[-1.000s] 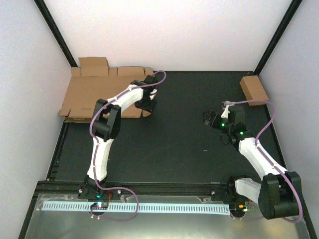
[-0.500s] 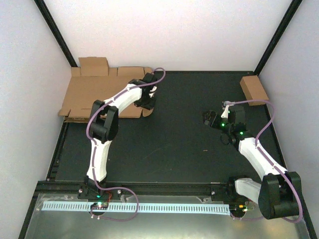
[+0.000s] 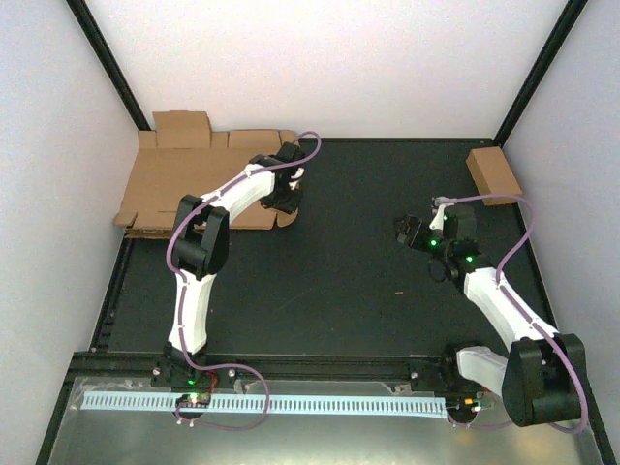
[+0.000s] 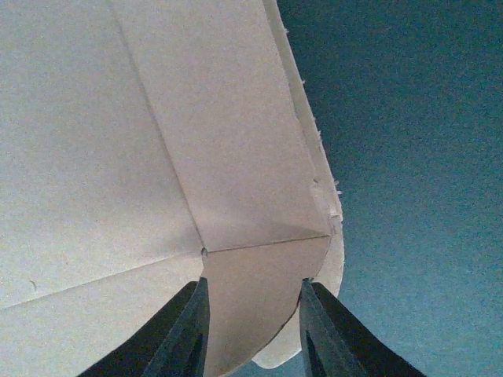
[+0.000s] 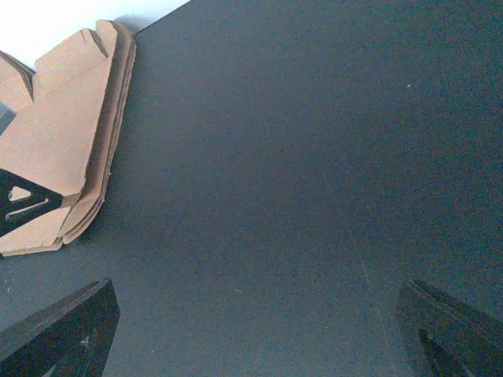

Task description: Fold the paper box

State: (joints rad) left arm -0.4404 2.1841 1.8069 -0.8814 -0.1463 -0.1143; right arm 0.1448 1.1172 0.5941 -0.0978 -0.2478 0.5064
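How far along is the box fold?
Done: nothing yet; the paper box lies as an unfolded sheet in the far-left corner. In hand: the left gripper sits at its right-edge corner flap, jaws partly closed; grip unclear. The right gripper hangs open over the table. Left: every fold.

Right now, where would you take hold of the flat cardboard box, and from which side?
Grip the rounded corner tab at the cardboard box's near right corner, coming from the open table side. The sheet lies flat, tucked into the far left corner by the walls, so that edge is the free one. The left end effector sits over it.
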